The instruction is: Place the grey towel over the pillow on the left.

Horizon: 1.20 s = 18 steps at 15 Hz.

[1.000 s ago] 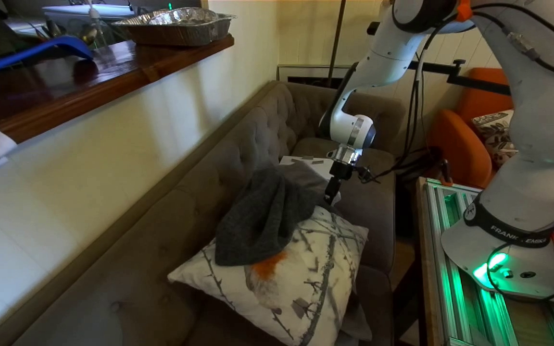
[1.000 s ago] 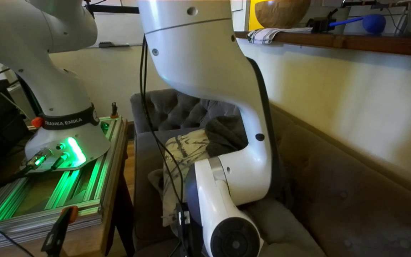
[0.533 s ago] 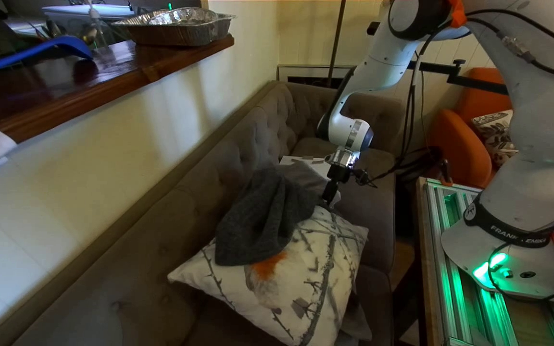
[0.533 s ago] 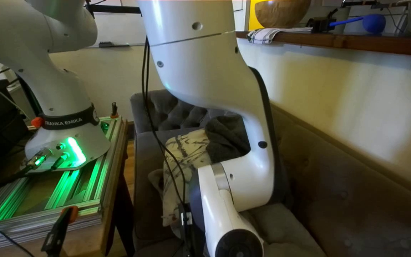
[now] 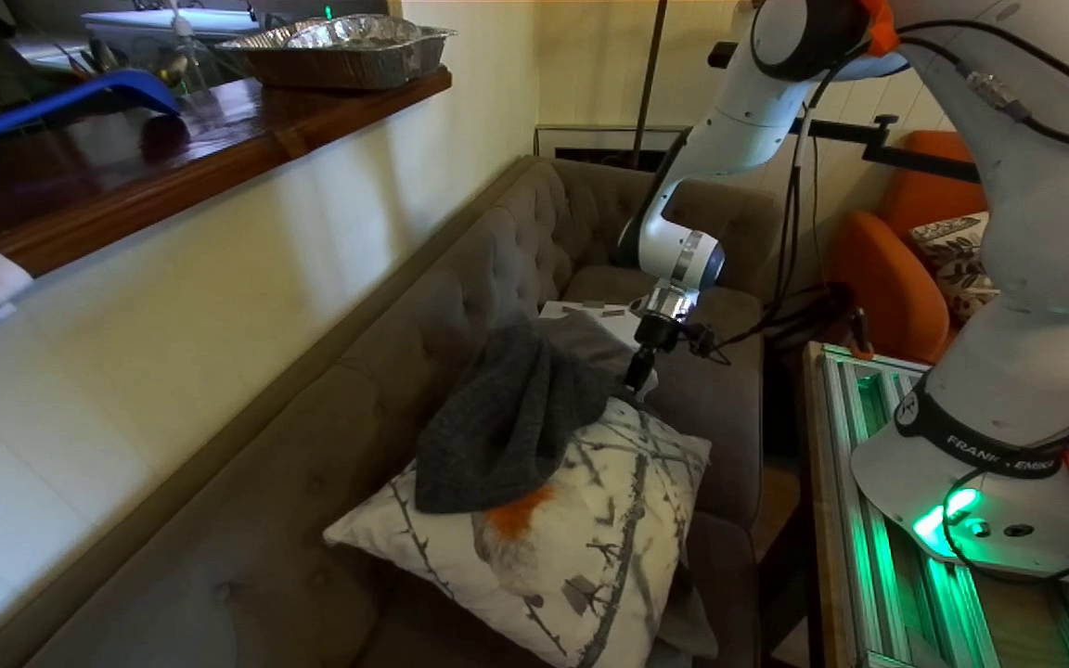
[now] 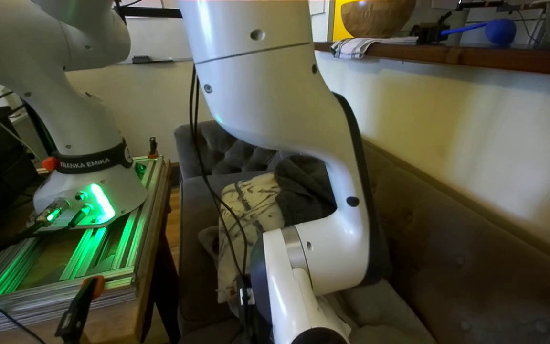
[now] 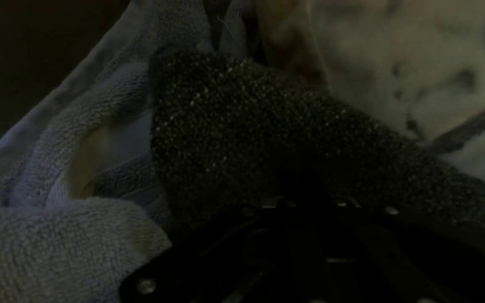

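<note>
The grey towel [image 5: 521, 408], dark and rumpled, lies over the upper left part of the white pillow [image 5: 581, 566], which has printed branches and an orange-breasted bird. My gripper [image 5: 632, 382] points down at the towel's edge, by the pillow's far corner. In the wrist view the dark jaws of the gripper [image 7: 299, 181] come in from below, drawn together against the grey towel [image 7: 234, 126]. Their tips sink into the dark cloth and are hard to make out. My arm covers part of the towel [image 6: 303, 186] in an exterior view.
Lighter grey terry cloth [image 7: 57, 248] lies beside the jaws. A white flat item [image 5: 609, 320] is behind on the sofa [image 5: 460, 315]. The wall and a wooden ledge [image 5: 219, 167] run along the sofa's back. The robot's table [image 5: 831, 520] stands opposite.
The arm has sunk slightly, seen in an exterior view, and the gripper has shifted only a little. Towel and pillow look unmoved.
</note>
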{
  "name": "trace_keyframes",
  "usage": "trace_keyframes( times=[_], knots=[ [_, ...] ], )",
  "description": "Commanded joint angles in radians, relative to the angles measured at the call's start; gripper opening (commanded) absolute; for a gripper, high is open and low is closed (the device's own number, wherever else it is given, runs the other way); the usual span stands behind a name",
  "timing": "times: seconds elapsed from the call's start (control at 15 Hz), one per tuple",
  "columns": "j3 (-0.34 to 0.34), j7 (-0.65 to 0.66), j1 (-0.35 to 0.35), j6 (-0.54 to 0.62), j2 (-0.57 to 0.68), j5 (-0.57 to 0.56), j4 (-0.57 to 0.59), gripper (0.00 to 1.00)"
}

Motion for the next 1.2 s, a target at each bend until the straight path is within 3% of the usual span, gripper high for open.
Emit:
trace_keyframes(
  times=[0.0,0.73,0.8,0.93,1.13],
  knots=[
    [-0.016,-0.011,-0.017,-0.057,-0.026,0.028,-0.017,0.00],
    [-0.084,-0.034,-0.014,-0.037,-0.163,0.048,-0.133,0.00],
    [-0.082,-0.038,-0.012,-0.048,-0.155,0.040,-0.125,0.26],
    [-0.074,-0.045,-0.015,-0.060,-0.126,0.044,-0.096,0.32],
    [-0.067,-0.050,-0.018,-0.074,-0.090,0.044,-0.060,0.53]
  ],
)
